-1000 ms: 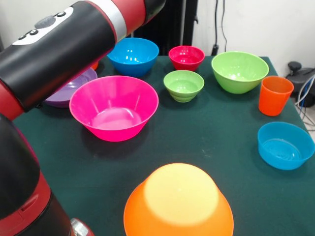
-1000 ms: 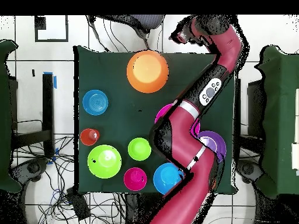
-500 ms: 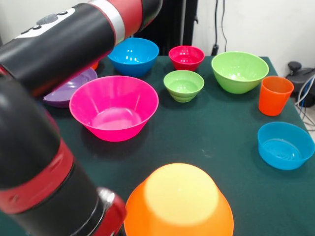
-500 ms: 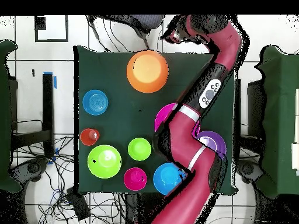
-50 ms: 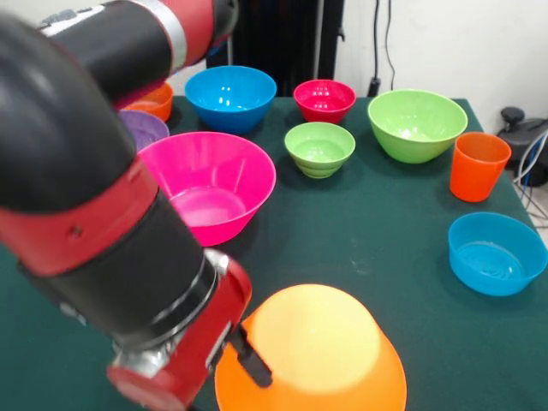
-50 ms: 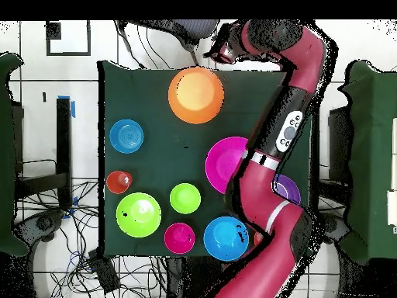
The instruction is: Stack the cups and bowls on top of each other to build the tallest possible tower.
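Dark green cloth covers the table. Around the glossy pink plastic bowl sit a large upturned orange bowl, a lime green bowl, a smaller lime bowl, a red bowl, two blue bowls, a purple bowl and an orange tumbler. The arm is red and black.

Robot lab: green-clothed table, loose cables on tiled floor, plain white wall

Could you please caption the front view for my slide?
Arm swings over the upturned orange bowl; nothing stacked yet.
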`<state>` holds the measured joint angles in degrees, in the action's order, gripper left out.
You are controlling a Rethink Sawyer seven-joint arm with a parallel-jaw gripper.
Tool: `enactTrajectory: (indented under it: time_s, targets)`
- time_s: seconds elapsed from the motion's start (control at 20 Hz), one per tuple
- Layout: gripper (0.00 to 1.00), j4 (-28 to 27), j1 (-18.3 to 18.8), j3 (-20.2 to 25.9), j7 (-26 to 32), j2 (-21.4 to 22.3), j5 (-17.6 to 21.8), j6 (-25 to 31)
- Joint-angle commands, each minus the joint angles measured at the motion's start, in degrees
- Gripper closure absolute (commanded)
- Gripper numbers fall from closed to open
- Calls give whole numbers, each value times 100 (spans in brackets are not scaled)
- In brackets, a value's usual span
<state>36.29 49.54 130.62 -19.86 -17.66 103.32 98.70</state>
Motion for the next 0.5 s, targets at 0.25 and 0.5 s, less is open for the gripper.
enactTrajectory:
  time_s: [0.25, 0.5]
  targets:
    - [0, 1625, 356, -2410, -3559, 914, -1251, 424]
    - [0, 2436, 570, -2846, -4400, 1480, -1727, 332]
